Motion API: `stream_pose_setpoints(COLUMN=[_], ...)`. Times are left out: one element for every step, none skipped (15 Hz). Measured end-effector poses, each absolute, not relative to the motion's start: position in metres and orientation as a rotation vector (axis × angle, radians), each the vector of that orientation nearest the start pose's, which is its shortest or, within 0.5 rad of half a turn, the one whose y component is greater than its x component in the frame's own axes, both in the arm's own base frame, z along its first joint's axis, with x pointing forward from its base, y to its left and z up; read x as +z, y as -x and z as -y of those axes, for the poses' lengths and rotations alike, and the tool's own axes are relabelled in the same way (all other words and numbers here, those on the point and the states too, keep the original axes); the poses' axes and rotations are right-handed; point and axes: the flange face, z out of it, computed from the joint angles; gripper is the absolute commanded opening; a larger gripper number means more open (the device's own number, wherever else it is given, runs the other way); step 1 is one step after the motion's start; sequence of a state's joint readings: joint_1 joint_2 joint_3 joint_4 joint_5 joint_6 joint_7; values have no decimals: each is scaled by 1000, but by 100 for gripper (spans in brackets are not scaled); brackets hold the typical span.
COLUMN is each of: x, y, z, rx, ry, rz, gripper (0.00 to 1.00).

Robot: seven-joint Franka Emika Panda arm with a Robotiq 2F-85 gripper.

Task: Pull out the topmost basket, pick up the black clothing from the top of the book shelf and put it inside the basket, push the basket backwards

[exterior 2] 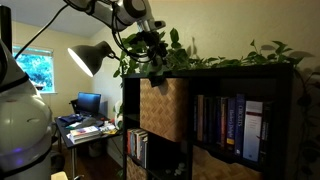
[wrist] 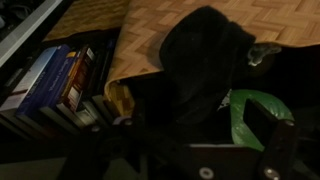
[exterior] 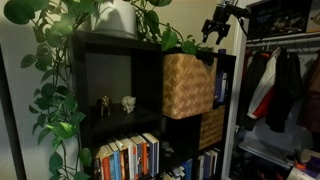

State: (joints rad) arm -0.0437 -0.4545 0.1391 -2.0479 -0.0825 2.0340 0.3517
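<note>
The woven basket [exterior: 188,85] is pulled partway out of the top compartment of the dark book shelf [exterior: 120,45]; it also shows in an exterior view [exterior 2: 165,108] and in the wrist view [wrist: 200,10]. My gripper [exterior: 215,33] hangs just above the shelf's top edge over the basket, among plant leaves, and shows in an exterior view [exterior 2: 150,48] too. In the wrist view the black clothing [wrist: 205,50] lies as a dark heap over the basket's weave, below my open fingers [wrist: 198,150]. Whether it rests fully inside the basket I cannot tell.
A trailing green plant [exterior: 60,90] covers the shelf top and its side; a leaf [wrist: 250,110] lies close to my fingers. Books [wrist: 60,80] fill the lower compartments. A second basket [exterior: 212,128] sits below. A lamp [exterior 2: 92,57] and hanging clothes [exterior: 280,85] stand beside the shelf.
</note>
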Motion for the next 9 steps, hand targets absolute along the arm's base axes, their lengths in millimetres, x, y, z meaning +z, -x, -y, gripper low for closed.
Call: stream_pose_setpoints(x=[667,667,666,664,662,660,657,654,649], y=[-441,-438,-436,-435,-435,-436,-438,-441,-444], z=[-56,-59,-61,-61,-61,-61,-60,-59,-59], rx=[-664,-612,-565,-527,-504,-493,-483,-469,-454], ry=[3074,3068,3061,3055,3048,3041,3037,3032,3026], rz=[-369,-372,-375,-382,-398,-421,-449,-481,-518], gripper=[100,100,100,100,100,100,100,100,100])
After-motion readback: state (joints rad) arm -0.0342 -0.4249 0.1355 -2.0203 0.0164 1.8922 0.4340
